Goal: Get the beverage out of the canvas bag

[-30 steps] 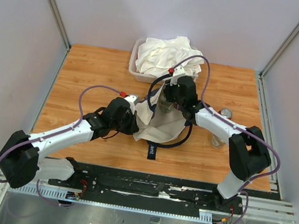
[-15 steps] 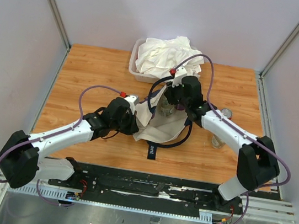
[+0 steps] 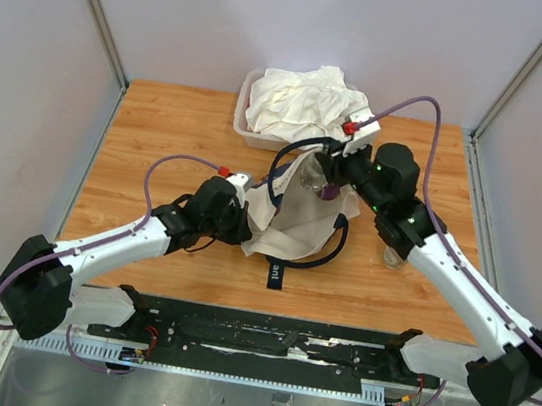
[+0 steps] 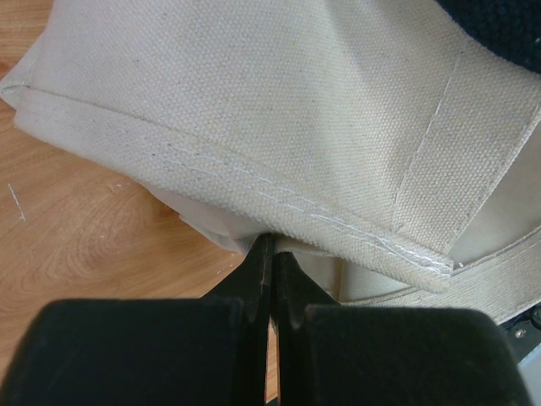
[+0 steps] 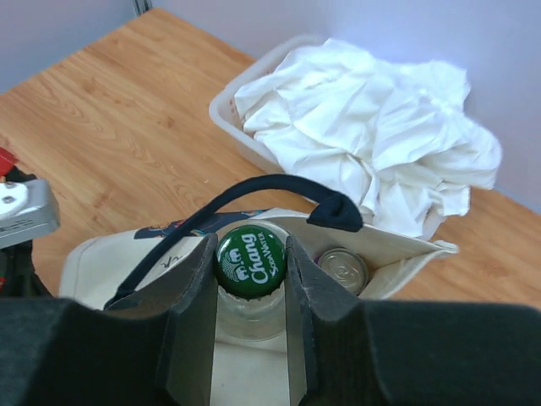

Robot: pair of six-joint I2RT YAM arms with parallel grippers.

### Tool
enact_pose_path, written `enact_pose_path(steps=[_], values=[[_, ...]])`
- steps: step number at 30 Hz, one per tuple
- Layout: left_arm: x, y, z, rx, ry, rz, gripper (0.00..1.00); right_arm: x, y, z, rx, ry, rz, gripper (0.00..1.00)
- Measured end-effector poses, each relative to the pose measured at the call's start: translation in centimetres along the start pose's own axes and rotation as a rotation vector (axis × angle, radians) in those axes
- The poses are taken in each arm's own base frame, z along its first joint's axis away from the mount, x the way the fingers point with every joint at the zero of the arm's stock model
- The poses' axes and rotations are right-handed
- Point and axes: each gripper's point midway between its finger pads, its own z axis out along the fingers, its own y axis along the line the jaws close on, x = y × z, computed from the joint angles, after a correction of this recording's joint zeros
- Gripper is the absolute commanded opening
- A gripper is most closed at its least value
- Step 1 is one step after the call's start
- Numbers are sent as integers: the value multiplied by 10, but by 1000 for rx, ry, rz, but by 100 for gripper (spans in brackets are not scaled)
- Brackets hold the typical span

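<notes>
Left fingers (image 4: 269, 254): together, clamped on the hem of the bag (image 4: 254, 110), low over the desk (image 4: 76, 228).

Right fingers (image 5: 296, 275): clamped on the neck of 1 bottle (image 5: 250, 262). The bottle is upright with its green "Chang" cap on top. It is being lifted out through the bag's open mouth; its lower body shows between the fingers. A dark strap (image 5: 254, 190) arches just beyond the cap.

1 can (image 5: 342, 269) sits inside the bag, just beside the bottle.

Behind the bag: a tub (image 5: 232, 127) holding white cloth (image 5: 372, 144).
</notes>
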Motion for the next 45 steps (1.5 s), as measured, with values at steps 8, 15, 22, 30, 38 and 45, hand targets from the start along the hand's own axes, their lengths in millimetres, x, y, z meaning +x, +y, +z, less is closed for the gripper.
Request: enact_pose_path(steps=[8,15,22,30,38,45], values=[[1,0,1,1,5,0,1,-81,-26,-72,120,-185,-64,1],[2,0,1,3,7,0,0,-102,-70,-119,371,-228,-119,1],[2,0,1,4,8,0,0,-75,-97,-124,522,-125,-153,1],[2,-1,1,5,9,0,1,1,-127,-107,580,38,-103,1],[2,-1,1,5,11,0,1,73,-142,-99,562,153,41,1],[3,0,4,2,16,1,0,106,-125,-85,471,210,100,1]])
